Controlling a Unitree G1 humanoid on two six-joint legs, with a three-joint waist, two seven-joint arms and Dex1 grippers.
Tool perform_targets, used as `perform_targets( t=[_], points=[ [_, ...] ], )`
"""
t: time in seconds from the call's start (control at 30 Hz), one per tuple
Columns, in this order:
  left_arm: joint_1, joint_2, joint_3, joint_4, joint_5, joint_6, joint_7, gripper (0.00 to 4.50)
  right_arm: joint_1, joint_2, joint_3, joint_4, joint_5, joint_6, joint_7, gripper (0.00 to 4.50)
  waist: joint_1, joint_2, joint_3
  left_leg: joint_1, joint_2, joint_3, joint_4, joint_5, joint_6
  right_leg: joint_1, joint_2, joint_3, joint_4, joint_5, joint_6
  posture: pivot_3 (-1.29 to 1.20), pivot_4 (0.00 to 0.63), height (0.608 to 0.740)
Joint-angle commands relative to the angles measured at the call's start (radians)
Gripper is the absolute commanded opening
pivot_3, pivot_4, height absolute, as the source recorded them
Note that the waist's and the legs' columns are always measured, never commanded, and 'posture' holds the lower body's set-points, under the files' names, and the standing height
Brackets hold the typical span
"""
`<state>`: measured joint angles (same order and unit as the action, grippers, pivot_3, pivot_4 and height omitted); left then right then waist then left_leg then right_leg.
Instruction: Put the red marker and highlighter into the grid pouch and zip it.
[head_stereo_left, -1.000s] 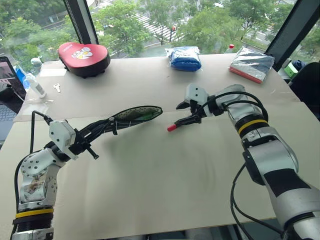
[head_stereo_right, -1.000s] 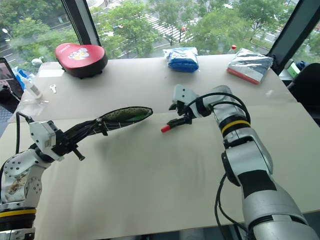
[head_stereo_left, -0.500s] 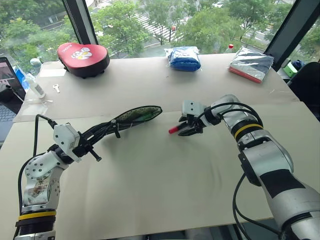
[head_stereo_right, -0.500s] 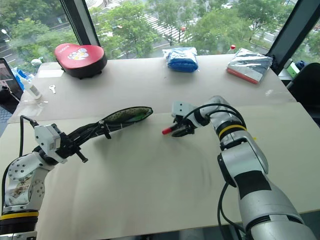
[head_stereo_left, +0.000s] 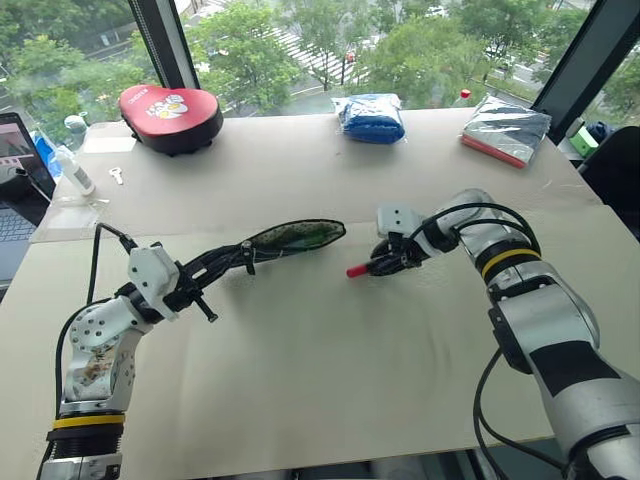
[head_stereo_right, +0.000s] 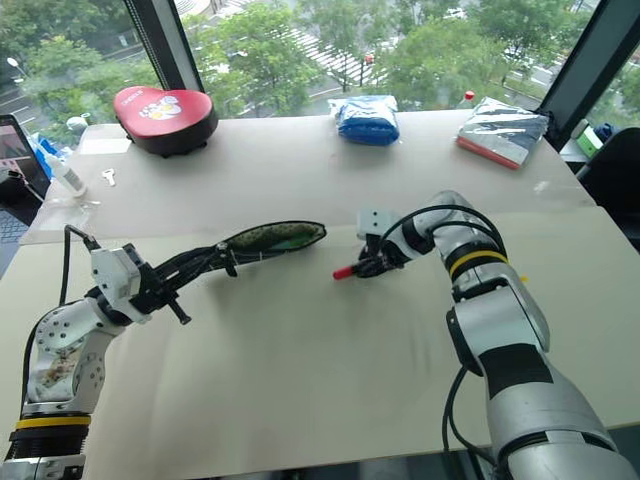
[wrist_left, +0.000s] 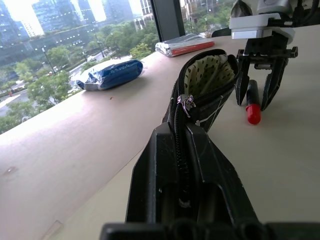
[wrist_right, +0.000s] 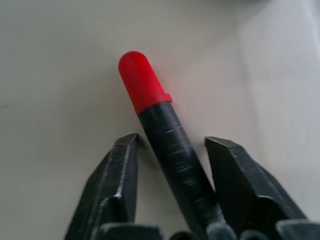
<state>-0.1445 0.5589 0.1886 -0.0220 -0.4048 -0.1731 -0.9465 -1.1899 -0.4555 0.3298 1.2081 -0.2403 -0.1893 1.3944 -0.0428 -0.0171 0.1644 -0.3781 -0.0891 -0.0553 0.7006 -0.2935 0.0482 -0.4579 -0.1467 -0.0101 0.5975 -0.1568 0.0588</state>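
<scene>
The red marker (head_stereo_left: 368, 266) lies on the table, a black barrel with a red cap pointing left. My right gripper (head_stereo_left: 386, 262) is down over it, open, a finger on each side of the barrel (wrist_right: 167, 135) with narrow gaps. My left gripper (head_stereo_left: 236, 259) is shut on one end of the grid pouch (head_stereo_left: 296, 237) and holds it edge-up, so its open mouth (wrist_left: 206, 75) with speckled lining faces the marker. Something greenish shows inside the mouth; I cannot tell whether it is the highlighter.
Along the far edge by the window sit a red heart-shaped case (head_stereo_left: 170, 115), a blue bundle (head_stereo_left: 370, 115) and a silver packet (head_stereo_left: 505, 128). A laptop (head_stereo_left: 12, 190), a small bottle (head_stereo_left: 76, 172) and a key (head_stereo_left: 117, 176) are at the far left.
My right gripper has come down around the marker and its fingers have narrowed towards the barrel. The left gripper has carried the pouch slightly to the right.
</scene>
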Motion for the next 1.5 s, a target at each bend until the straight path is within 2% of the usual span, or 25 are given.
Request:
perform_targets(
  t=[0.03, 0.07, 0.27, 0.37, 0.53, 0.63, 0.8, 0.93, 1.13, 1.33, 1.5],
  points=[
    [-0.012, -0.006, -0.009, 0.000, 0.005, -0.035, -0.009, 0.00, 0.025, -0.038, -0.024, -0.038, 0.017, 0.035, 0.046, 0.78, 0.000, 0.000, 0.000, 0.000, 0.000, 0.000, 0.000, 0.000, 0.000, 0.000, 0.000, 0.000, 0.000, 0.000, 0.000, 0.00, 0.150, 0.740],
    [-0.014, -0.008, -0.012, 0.004, 0.007, -0.037, -0.010, 0.00, 0.030, -0.044, -0.026, -0.048, 0.021, 0.040, 0.052, 0.46, 0.000, 0.000, 0.000, 0.000, 0.000, 0.000, 0.000, 0.000, 0.000, 0.000, 0.000, 0.000, 0.000, 0.000, 0.000, 0.00, 0.150, 0.740],
    [-0.040, -0.025, -0.039, 0.029, 0.021, -0.047, -0.016, 0.00, 0.121, -0.130, -0.065, -0.221, 0.077, 0.083, 0.129, 0.45, 0.004, 0.000, 0.000, 0.000, 0.000, 0.000, 0.000, 0.000, 0.000, 0.000, 0.000, 0.000, 0.000, 0.000, 0.000, 0.00, 0.150, 0.740],
    [-0.052, -0.040, -0.066, 0.041, 0.029, -0.055, -0.022, 0.00, 0.227, -0.192, -0.120, -0.437, 0.133, 0.146, 0.096, 0.45, 0.009, 0.000, 0.000, -0.001, 0.000, 0.000, 0.001, 0.000, 0.000, 0.000, 0.000, 0.000, 0.000, 0.000, 0.000, 0.00, 0.150, 0.740],
    [-0.070, -0.065, -0.119, 0.050, 0.034, -0.060, -0.048, 0.00, 0.439, -0.277, -0.268, -1.023, 0.329, 0.464, 0.075, 0.45, 0.008, 0.000, 0.000, -0.002, 0.000, 0.000, 0.001, 0.000, 0.000, -0.002, 0.000, 0.000, 0.000, 0.000, 0.000, 0.00, 0.150, 0.740],
    [-0.093, -0.085, -0.153, 0.066, 0.039, -0.060, -0.066, 0.00, 0.520, -0.330, -0.279, -1.263, 0.299, 0.527, -0.008, 0.45, 0.012, 0.001, 0.000, -0.001, 0.000, -0.001, 0.001, 0.000, 0.000, -0.002, 0.000, -0.001, 0.000, 0.001, -0.001, 0.00, 0.150, 0.740],
    [-0.137, -0.112, -0.188, 0.100, 0.042, -0.061, -0.092, 0.00, 0.535, -0.401, -0.229, -1.463, 0.244, 0.608, -0.086, 0.45, 0.029, 0.000, 0.000, 0.001, -0.001, 0.000, 0.004, 0.000, 0.000, -0.001, 0.000, 0.000, -0.002, 0.001, -0.002, 0.00, 0.150, 0.740],
    [-0.162, -0.126, -0.199, 0.127, 0.044, -0.069, -0.111, 0.00, 0.500, -0.420, -0.205, -1.520, 0.237, 0.651, -0.122, 0.45, 0.033, 0.000, 0.000, 0.001, -0.001, 0.000, 0.005, 0.000, 0.000, 0.000, 0.000, 0.000, -0.002, 0.002, -0.003, 0.00, 0.150, 0.740],
    [-0.183, -0.151, -0.213, 0.154, 0.048, -0.085, -0.122, 0.00, 0.457, -0.461, -0.098, -1.502, 0.109, 0.638, -0.169, 0.45, 0.034, 0.000, 0.000, 0.001, -0.001, 0.001, 0.006, 0.000, 0.000, 0.000, 0.000, 0.000, -0.002, 0.002, -0.002, 0.00, 0.150, 0.740],
    [-0.196, -0.173, -0.220, 0.168, 0.048, -0.089, -0.122, 0.00, 0.420, -0.418, 0.017, -1.486, 0.030, 0.619, -0.177, 0.45, 0.031, 0.000, 0.000, 0.001, -0.001, 0.001, 0.006, 0.000, 0.000, 0.000, 0.000, 0.000, -0.002, 0.002, -0.002, 0.00, 0.150, 0.740],
    [-0.208, -0.180, -0.220, 0.180, 0.048, -0.089, -0.122, 0.00, 0.387, -0.395, 0.046, -1.465, 0.009, 0.610, -0.181, 0.45, 0.031, 0.000, 0.000, 0.000, -0.001, 0.001, 0.006, 0.000, 0.001, 0.000, 0.000, 0.000, -0.002, 0.002, -0.002, 0.00, 0.150, 0.740]
  ],
)
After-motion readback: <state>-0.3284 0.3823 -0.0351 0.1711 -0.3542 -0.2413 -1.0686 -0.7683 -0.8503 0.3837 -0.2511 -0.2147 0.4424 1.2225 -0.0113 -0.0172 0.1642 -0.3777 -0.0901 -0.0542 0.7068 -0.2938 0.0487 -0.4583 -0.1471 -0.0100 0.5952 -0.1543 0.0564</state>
